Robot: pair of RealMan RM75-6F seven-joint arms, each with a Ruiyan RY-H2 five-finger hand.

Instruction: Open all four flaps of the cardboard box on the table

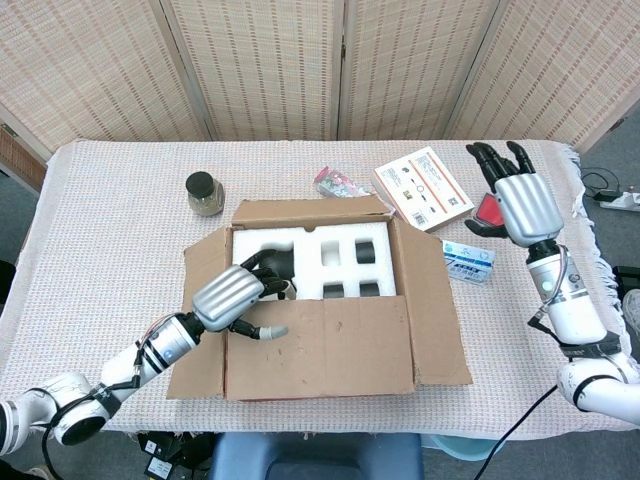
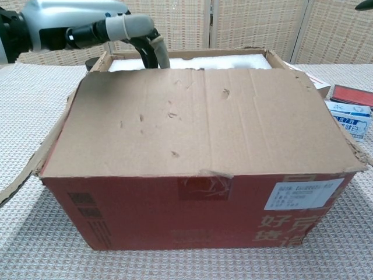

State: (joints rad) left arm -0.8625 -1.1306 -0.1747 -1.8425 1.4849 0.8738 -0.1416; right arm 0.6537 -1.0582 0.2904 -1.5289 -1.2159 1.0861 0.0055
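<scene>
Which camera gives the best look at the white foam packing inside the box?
The head view: it looks straight down on the white foam insert and its cut-out holes. In the chest view the near flap hides nearly all of it; only a thin white strip shows above the flap's edge.

In the chest view, the foam insert (image 2: 192, 60) is mostly hidden behind the raised near flap (image 2: 198, 119). The left hand (image 1: 232, 297) is cut off there by the frame edge, and its fingertips are concealed inside the cardboard box (image 1: 320, 290). The print on the small boxes (image 1: 468, 262) cannot be read.
</scene>
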